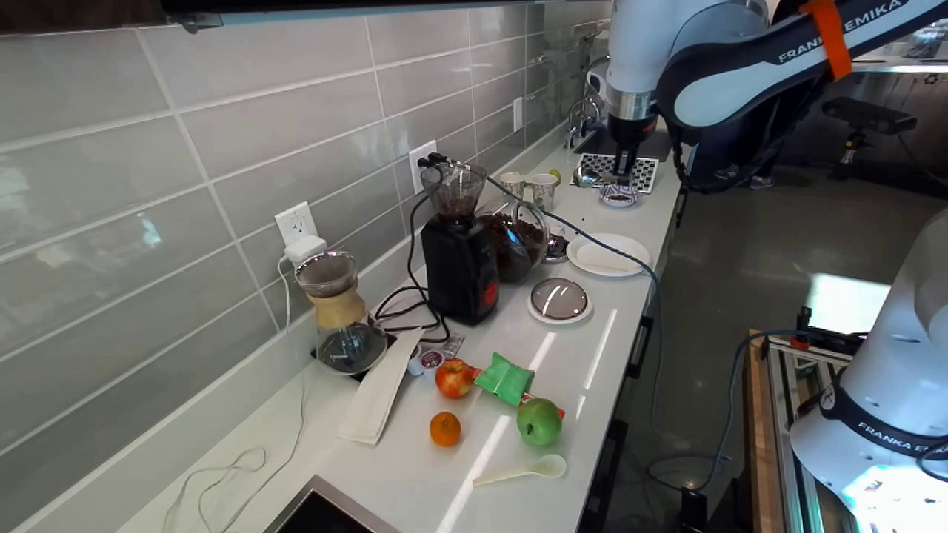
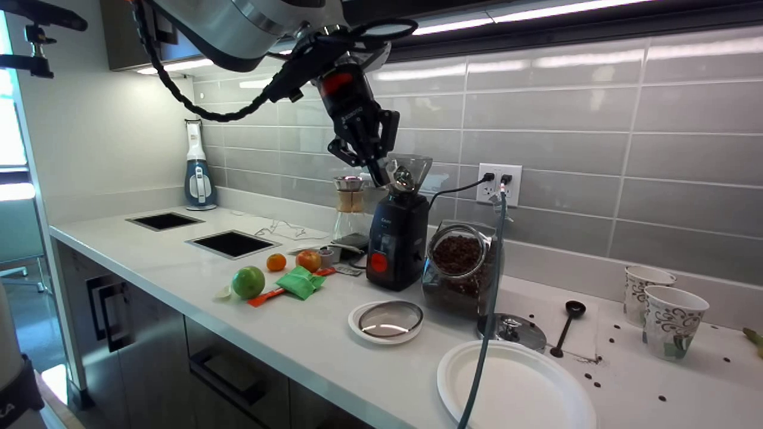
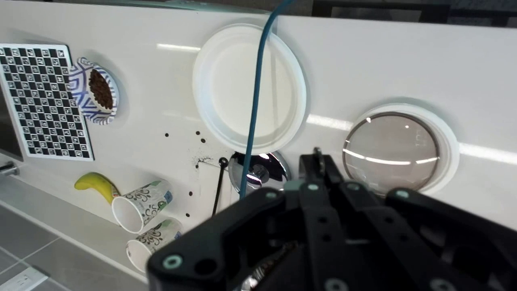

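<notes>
My gripper (image 2: 378, 171) is shut on a silver metal scoop (image 2: 404, 177), which juts out sideways from the fingertips. Its round bowl overlaps the clear hopper (image 2: 422, 170) of the black coffee grinder (image 2: 396, 238); whether they touch I cannot tell. From above, in an exterior view, the scoop (image 1: 585, 176) sticks out on the wall side of the gripper (image 1: 621, 178). In the wrist view a thin metal edge shows between the fingertips of the gripper (image 3: 318, 161). What the scoop contains is hidden. Beside the grinder lies a glass jar (image 2: 462, 280) of dark beans.
A white plate (image 3: 218, 76) with a blue cable (image 3: 256, 87) across it, a metal lid (image 3: 278, 165) and a tinted round lid (image 3: 389, 149) lie below. Two paper cups (image 2: 672, 319) stand near the wall. A patterned bowl (image 3: 83, 91) holds brown grains. Fruit lies beyond the grinder.
</notes>
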`<act>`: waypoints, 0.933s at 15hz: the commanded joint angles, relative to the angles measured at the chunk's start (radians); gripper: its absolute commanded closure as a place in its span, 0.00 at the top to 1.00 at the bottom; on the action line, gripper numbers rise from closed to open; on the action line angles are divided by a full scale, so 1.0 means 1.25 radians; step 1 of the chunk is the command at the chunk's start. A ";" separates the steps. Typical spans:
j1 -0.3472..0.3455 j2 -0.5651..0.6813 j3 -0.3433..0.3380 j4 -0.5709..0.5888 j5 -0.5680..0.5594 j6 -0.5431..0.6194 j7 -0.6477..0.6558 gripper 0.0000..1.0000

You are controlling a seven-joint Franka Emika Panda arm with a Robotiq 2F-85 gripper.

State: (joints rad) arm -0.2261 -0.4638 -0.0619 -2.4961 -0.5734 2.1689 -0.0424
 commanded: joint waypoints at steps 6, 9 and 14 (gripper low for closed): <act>-0.032 0.057 -0.049 -0.034 -0.239 0.006 -0.003 0.01; -0.022 0.101 -0.077 -0.021 -0.290 0.033 -0.021 0.01; -0.017 0.188 -0.109 0.017 -0.345 0.141 -0.031 0.01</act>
State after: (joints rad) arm -0.2624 -0.3057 -0.1660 -2.5195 -0.9557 2.2763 -0.0652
